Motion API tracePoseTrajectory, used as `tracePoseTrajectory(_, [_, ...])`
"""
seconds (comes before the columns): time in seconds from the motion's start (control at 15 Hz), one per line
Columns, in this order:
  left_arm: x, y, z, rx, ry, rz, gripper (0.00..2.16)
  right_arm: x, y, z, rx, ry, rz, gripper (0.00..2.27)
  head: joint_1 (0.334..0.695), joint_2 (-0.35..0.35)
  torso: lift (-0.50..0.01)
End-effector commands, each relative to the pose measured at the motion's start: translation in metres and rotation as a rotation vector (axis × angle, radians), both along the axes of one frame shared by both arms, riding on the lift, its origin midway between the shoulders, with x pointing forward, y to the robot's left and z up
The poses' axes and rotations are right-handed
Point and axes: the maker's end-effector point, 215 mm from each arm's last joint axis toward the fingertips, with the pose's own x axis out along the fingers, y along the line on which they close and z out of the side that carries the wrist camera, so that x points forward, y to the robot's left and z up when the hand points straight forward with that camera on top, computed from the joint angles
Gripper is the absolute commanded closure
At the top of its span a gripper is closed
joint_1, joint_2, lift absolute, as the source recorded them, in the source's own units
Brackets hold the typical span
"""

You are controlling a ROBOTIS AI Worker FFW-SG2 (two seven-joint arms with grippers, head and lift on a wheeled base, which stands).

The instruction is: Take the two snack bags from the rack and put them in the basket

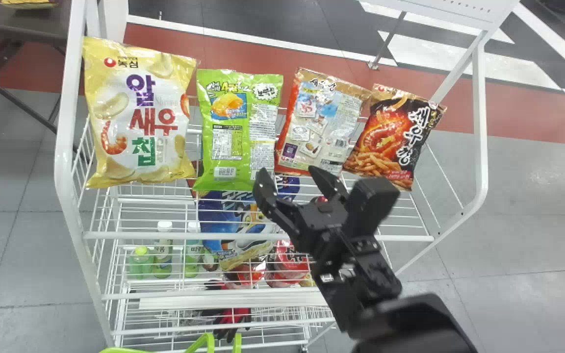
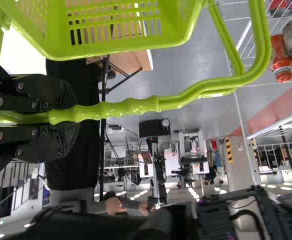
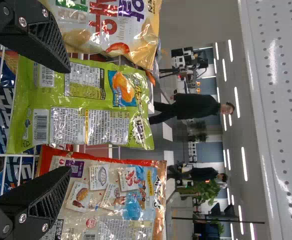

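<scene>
My right gripper (image 1: pixel 290 184) stands open in front of the rack's top shelf, near the lower edges of the green snack bag (image 1: pixel 238 130) and the orange-and-beige bag (image 1: pixel 319 122). A yellow bag (image 1: pixel 138 113) leans at the left, a black-and-orange one (image 1: pixel 393 137) at the right. In the right wrist view the spread right gripper (image 3: pixel 68 120) faces the green bag (image 3: pixel 83 105), with nothing held. The left gripper (image 2: pixel 66 117) is shut on the handle (image 2: pixel 131 106) of the green basket (image 2: pixel 111 45); the basket's green rim (image 1: pixel 125 350) shows at the head view's bottom edge.
The white rack's front bar (image 1: pixel 258 236) runs below the leaning bags. A blue bag (image 1: pixel 236 225) lies under the green one. Lower down are bottles (image 1: pixel 163 250), red packs (image 1: pixel 287 264) and a red-and-black glove (image 1: pixel 233 318). The rack's right post (image 1: pixel 481 122) stands beyond the black-and-orange bag.
</scene>
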Motion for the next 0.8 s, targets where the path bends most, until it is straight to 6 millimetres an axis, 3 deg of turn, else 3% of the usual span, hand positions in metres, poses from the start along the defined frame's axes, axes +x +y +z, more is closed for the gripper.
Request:
tracePoseTrajectory(0.0, [0.002,-0.004,0.001,-0.012,0.006,0.007,1.57,0.027,0.005,-0.004,0.001,0.039,0.003,0.12,0.695,-0.350,-0.009])
tracePoseTrajectory(0.27, [-0.001,-0.003,-0.003,-0.017,0.025,0.007,1.57,0.050,0.013,-0.013,0.008,0.054,0.013,0.12,0.695,-0.350,-0.009])
tracePoseTrajectory(0.73, [-0.005,-0.005,-0.006,-0.014,0.031,0.006,1.57,0.083,0.041,-0.005,0.020,0.033,0.082,0.12,0.695,-0.350,-0.009])
